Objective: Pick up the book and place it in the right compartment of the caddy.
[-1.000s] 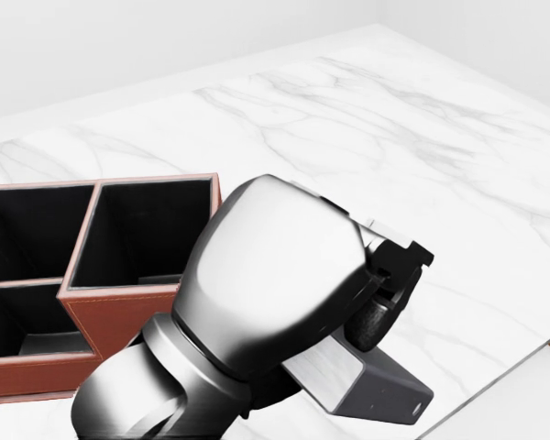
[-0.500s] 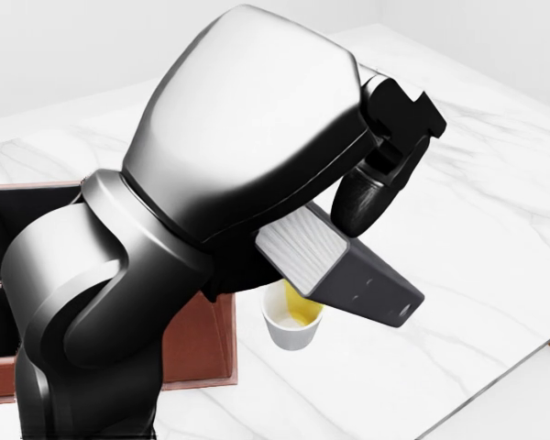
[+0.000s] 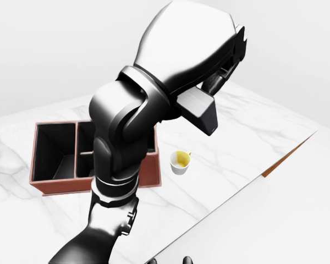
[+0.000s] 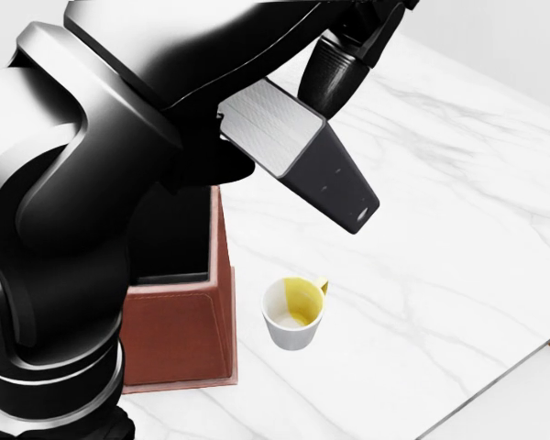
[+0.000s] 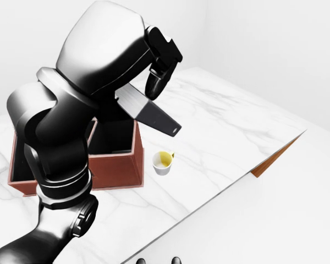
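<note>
Book now higher than half a second back: in the head view it sat just over the cup then, and now hangs well above it, tilted, dark spine corner pointing down toward lower right, pale page edges facing upper left. Left hand has risen with it, fingers wrapped over the book's upper end, holding it clear of the marble tabletop. A second back the book was low beside the caddy and the cup was not visible behind the arm; the cup is now fully exposed.

Caddy, red-brown with black interior, sits on the tabletop left of the cup in the left-eye view. Book is above and to the right of the caddy's right end, not inside any compartment. Cup, white with yellow inside, stands upright just beside the caddy's right wall, apart from it.

Left arm's forearm and elbow housing stand between the cameras and the caddy. In the head view they blot out nearly all of it, leaving only the right wall and a strip of one black compartment. In the left-eye view the left compartments show; the right compartment is mostly covered by the arm.

Right hand: cannot tell. Only two dark tips at the bottom edge of the eye views, which may be robot parts.
</note>
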Controlling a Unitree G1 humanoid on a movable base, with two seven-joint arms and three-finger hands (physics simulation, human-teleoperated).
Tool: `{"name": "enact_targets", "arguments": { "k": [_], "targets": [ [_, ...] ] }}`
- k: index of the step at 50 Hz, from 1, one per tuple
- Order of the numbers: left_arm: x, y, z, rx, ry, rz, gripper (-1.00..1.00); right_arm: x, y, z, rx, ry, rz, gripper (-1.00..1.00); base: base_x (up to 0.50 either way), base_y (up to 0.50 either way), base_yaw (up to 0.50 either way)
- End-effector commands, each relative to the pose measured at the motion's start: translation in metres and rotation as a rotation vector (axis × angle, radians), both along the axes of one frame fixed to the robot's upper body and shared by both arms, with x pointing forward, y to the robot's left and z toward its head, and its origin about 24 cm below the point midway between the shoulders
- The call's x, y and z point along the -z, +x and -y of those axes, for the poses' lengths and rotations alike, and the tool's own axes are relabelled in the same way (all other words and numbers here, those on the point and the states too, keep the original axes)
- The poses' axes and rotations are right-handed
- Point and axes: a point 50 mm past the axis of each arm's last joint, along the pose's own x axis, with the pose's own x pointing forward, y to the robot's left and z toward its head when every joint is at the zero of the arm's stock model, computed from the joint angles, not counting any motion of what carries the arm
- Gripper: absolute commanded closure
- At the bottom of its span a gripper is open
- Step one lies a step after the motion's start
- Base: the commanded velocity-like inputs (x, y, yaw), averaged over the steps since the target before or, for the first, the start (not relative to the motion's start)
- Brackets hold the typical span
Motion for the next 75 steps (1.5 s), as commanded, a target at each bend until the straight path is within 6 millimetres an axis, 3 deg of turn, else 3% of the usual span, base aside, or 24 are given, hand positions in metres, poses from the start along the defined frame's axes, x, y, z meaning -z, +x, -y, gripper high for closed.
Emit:
{"name": "enact_targets", "arguments": {
  "k": [1, 24, 37, 52, 75],
  "targets": [
    [-0.013, 0.007, -0.014, -0.042, -0.004, 0.023, 1.0, 0.0, 0.0, 0.0, -0.001, -0.001, 0.0, -1.0, 0.01, -0.01, 0.0],
    [-0.014, 0.03, -0.05, -0.138, -0.027, -0.023, 1.0, 0.0, 0.0, 0.0, 0.0, -0.001, -0.001, -1.0, 0.0, 0.0, 0.0],
    [-0.02, 0.033, -0.071, -0.183, -0.02, -0.036, 1.0, 0.0, 0.0, 0.0, 0.0, 0.0, 0.0, -1.0, 0.0, 0.0, 0.0],
    [-0.014, 0.038, -0.087, -0.203, -0.011, -0.091, 1.0, 0.002, -0.001, 0.0, 0.002, 0.005, -0.005, -1.0, 0.0, 0.0, 0.0],
    [-0.015, 0.076, -0.136, -0.414, -0.053, -0.194, 1.0, 0.001, 0.0, 0.0, 0.005, 0.0, -0.006, -1.0, 0.0, 0.0, 0.0]
  ]
}}
